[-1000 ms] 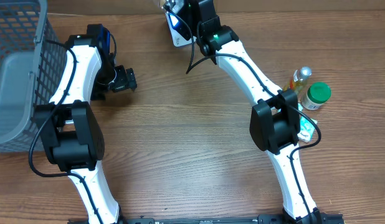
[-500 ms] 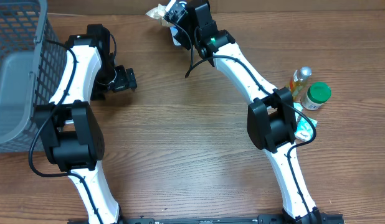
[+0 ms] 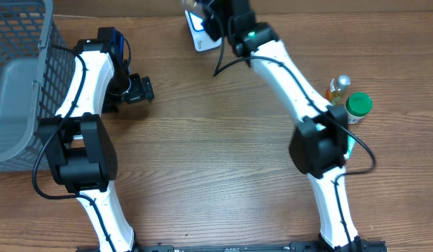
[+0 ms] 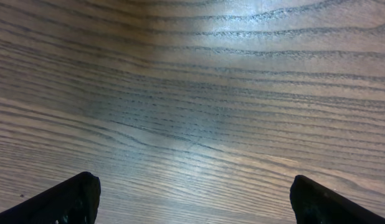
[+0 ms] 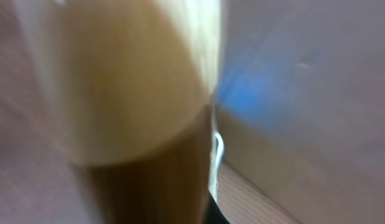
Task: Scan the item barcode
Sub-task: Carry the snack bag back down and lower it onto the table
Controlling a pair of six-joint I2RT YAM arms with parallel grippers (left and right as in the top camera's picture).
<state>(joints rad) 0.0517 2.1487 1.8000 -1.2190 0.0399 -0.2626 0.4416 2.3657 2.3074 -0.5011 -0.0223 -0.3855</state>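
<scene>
1. Overhead view first: the right arm reaches to the far edge of the counter, and its right hand is pressed together up there.
2. It pinches a crumpled tan-and-white bag; a white-and-blue device standing on the counter sticks out from under the fingers towards the near side, close to the counter's back edge.
3. Right wrist view is a smear: a tan shape on the left, a blue glow to its right, nothing sharp enough to name.
4. Over to the left hand: it sits low near the left side of the counter, well apart from the bag.
5. Left wrist view settles it: the left hand is spread wide, with both dark fingertips at the bottom corners and only bare wood grain between them.
6. A grey mesh basket stands at the left edge, just beside the left arm.
7. On the right, a small yellowish bottle with a silver cap stands just beside a green-lidded jar, both next to the right arm's elbow.
</scene>
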